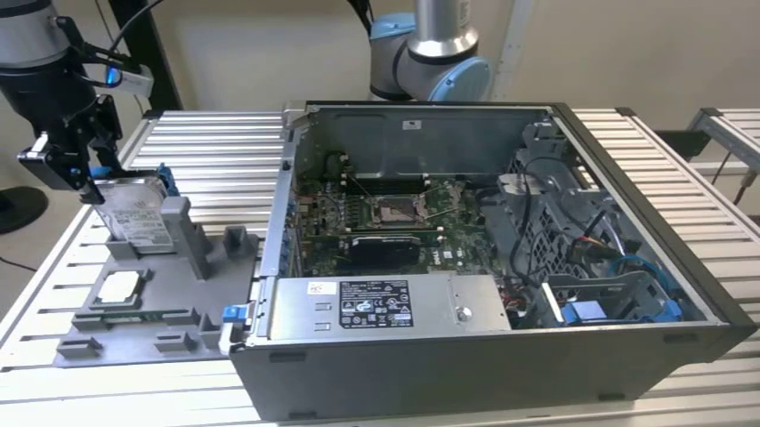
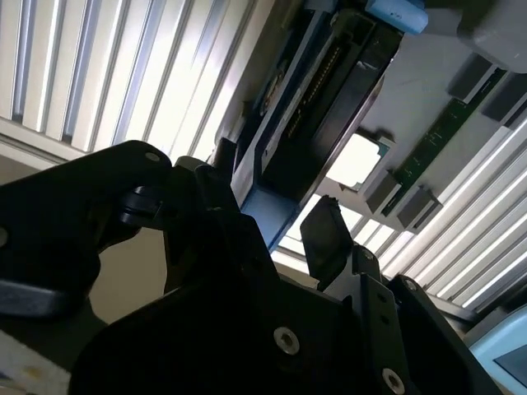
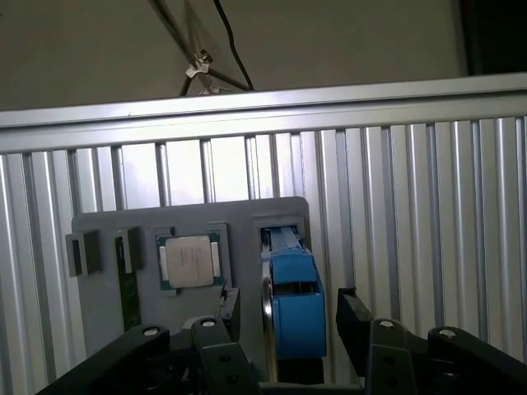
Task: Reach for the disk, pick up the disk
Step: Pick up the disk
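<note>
Open jaws astride the flat silver-grey metal disk in its blue plastic bracket

On the ribbed metal surface, left in the exterior view, a grey plastic holder tray stands the disk on edge. The black gripper brackets its top edge, jaws apart and holding nothing. The disk is probably rigid, weighty, smooth and shock-sensitive, so it is best clamped across its broad faces.

Open computer case on slatted metal table, toward the exterior view's right. Inside: green circuit board with a bare square socket near its middle, grey box with a sticker along the near wall, blue cable at the far right. Just beside the case, leftward: grey holder, square chip flat in a recess, green memory strip next to it.
</note>
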`<control>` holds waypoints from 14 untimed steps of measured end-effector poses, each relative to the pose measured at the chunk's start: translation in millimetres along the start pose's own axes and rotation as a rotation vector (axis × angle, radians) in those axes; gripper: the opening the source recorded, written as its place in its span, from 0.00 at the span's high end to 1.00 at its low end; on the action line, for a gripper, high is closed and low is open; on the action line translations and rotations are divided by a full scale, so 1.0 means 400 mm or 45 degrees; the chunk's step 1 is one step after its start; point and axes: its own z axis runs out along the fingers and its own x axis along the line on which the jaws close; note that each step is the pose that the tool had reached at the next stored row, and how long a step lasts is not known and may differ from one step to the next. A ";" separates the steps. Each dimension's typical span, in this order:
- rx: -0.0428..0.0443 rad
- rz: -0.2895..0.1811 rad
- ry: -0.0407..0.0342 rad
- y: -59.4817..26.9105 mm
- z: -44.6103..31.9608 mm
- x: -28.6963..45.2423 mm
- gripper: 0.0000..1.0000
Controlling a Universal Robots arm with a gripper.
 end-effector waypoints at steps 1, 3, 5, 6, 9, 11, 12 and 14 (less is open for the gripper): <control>0.000 0.000 -0.0002 0.000 0.000 0.000 0.00; 0.000 0.000 -0.0001 0.000 0.000 0.000 0.00; 0.000 0.000 -0.0001 0.000 0.000 0.000 0.00; 0.000 0.000 -0.0001 0.000 0.000 0.000 0.00; 0.000 0.000 -0.0003 0.000 0.001 0.000 0.00; 0.001 0.000 -0.0014 0.000 0.004 0.000 0.00; 0.000 0.000 -0.0017 0.000 0.006 0.000 0.00; 0.000 0.000 -0.0025 0.000 0.011 0.000 0.00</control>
